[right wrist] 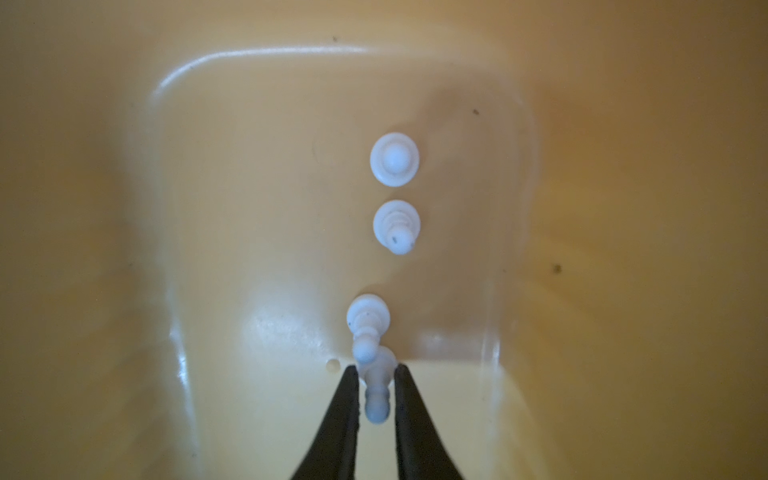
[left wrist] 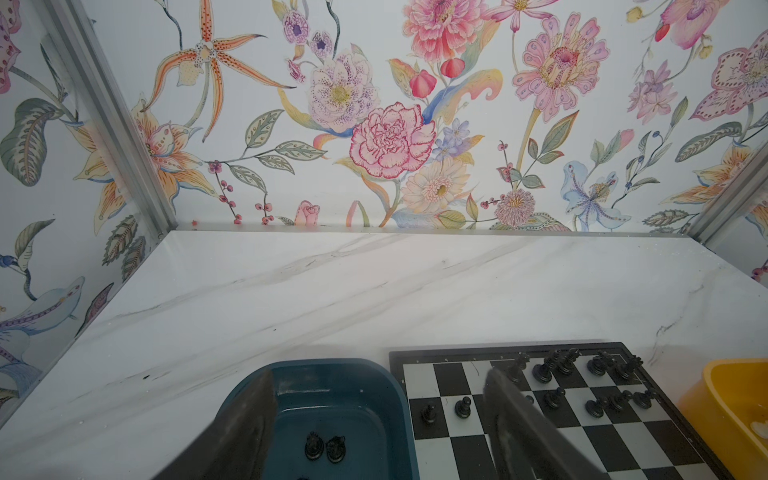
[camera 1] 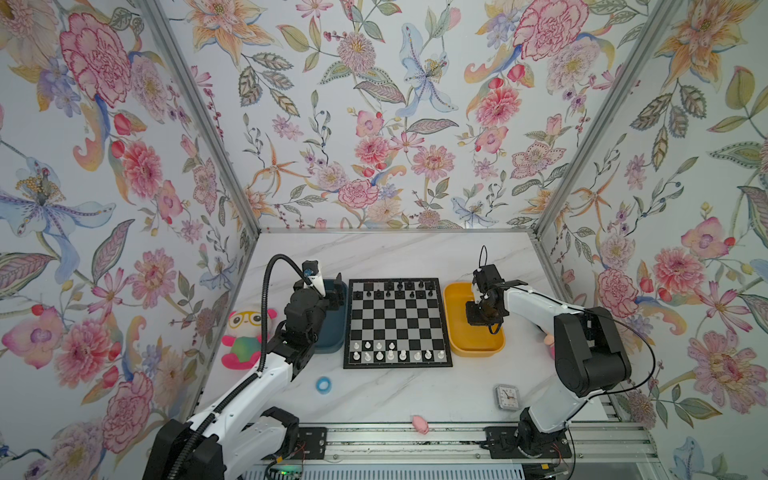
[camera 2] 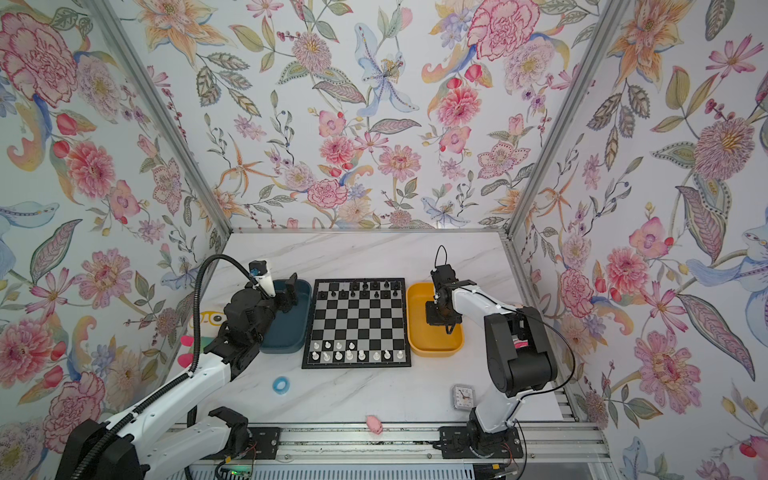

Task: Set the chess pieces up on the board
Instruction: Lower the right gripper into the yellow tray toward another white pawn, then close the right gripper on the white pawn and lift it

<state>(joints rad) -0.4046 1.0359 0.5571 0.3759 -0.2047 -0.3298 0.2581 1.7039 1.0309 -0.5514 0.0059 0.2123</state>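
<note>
The board [camera 1: 397, 365] lies mid-table in both top views, with black chess pieces [camera 1: 399, 286] on its far rows and white chess pieces [camera 1: 390, 354] on its near rows. My right gripper [right wrist: 376, 370] is down inside the yellow bin [right wrist: 124, 208]. Its fingers are pressed on both sides of a white piece [right wrist: 377, 390]. Three more white pieces [right wrist: 397, 226] stand on the bin floor beyond it. My left gripper [left wrist: 379, 374] hangs open over the teal bin [left wrist: 316, 363], where two black pieces [left wrist: 324, 446] lie. In a top view, the right gripper [camera 1: 478, 318] shows over the yellow bin.
The teal bin [camera 1: 332, 332] sits left of the board and the yellow bin [camera 1: 455, 336] right of it. A plush toy [camera 1: 245, 332] lies at the far left. A blue ring [camera 1: 323, 384], a small clock [camera 1: 507, 397] and a pink object [camera 1: 420, 424] sit near the front edge.
</note>
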